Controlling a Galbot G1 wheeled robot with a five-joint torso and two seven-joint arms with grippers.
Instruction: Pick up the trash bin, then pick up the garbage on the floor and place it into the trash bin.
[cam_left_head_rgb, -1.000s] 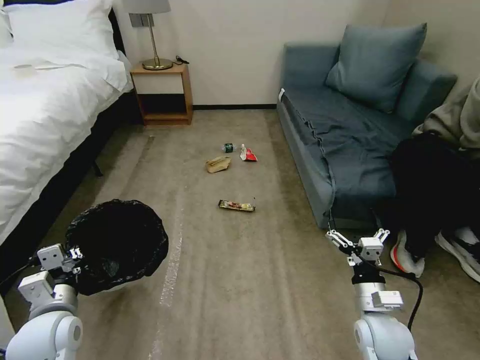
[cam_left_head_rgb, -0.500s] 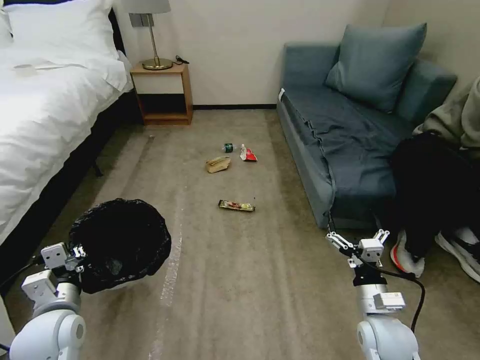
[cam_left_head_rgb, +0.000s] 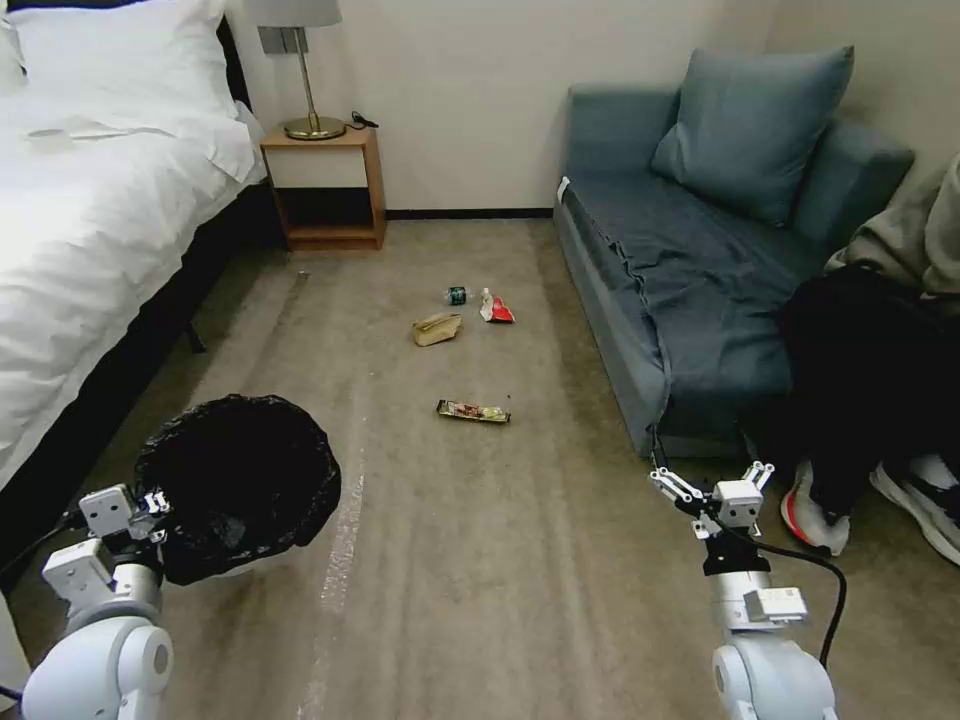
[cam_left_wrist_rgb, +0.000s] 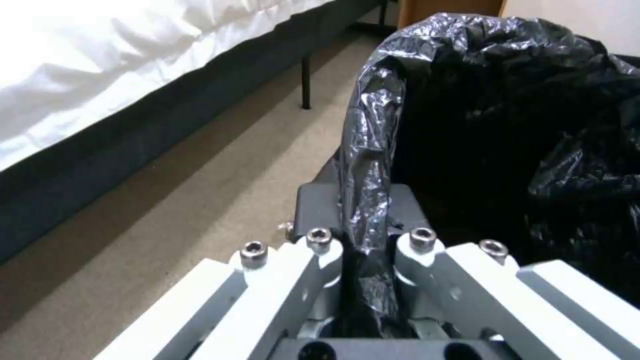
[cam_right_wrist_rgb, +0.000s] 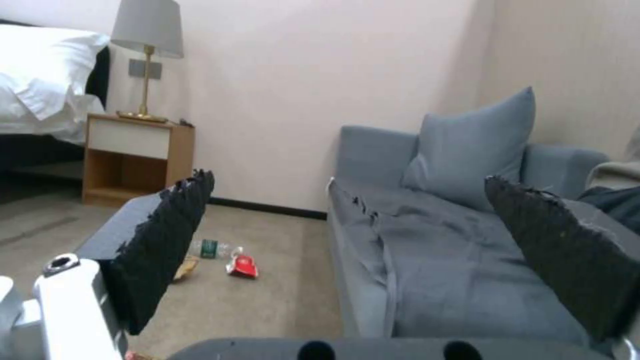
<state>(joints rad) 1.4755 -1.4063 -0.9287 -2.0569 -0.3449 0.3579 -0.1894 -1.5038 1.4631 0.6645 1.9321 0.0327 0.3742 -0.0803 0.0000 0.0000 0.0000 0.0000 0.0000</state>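
The trash bin (cam_left_head_rgb: 240, 485), its black bag folded over the rim, hangs at the lower left with my left gripper (cam_left_head_rgb: 150, 505) shut on its near rim. The left wrist view shows my left gripper (cam_left_wrist_rgb: 365, 200) pinching the crinkly bag edge (cam_left_wrist_rgb: 367, 150). The garbage lies ahead on the carpet: a gold-yellow wrapper (cam_left_head_rgb: 473, 411), a tan paper bag (cam_left_head_rgb: 436, 328), a small bottle (cam_left_head_rgb: 458, 295) and a red-and-white packet (cam_left_head_rgb: 495, 308). My right gripper (cam_left_head_rgb: 712, 480) is open and empty near the sofa's front corner. Between its fingers (cam_right_wrist_rgb: 167, 240) I see the bottle (cam_right_wrist_rgb: 210, 248) and the packet (cam_right_wrist_rgb: 243, 265).
A white bed (cam_left_head_rgb: 90, 220) runs along the left, with a wooden nightstand (cam_left_head_rgb: 325, 185) and lamp at the back. A blue sofa (cam_left_head_rgb: 700, 250) lines the right, and a seated person's shoe (cam_left_head_rgb: 815, 510) rests close to my right gripper. Open carpet (cam_left_head_rgb: 480, 560) lies between.
The bin has shifted slightly right and up with my left gripper. My right gripper has crept a little lower.
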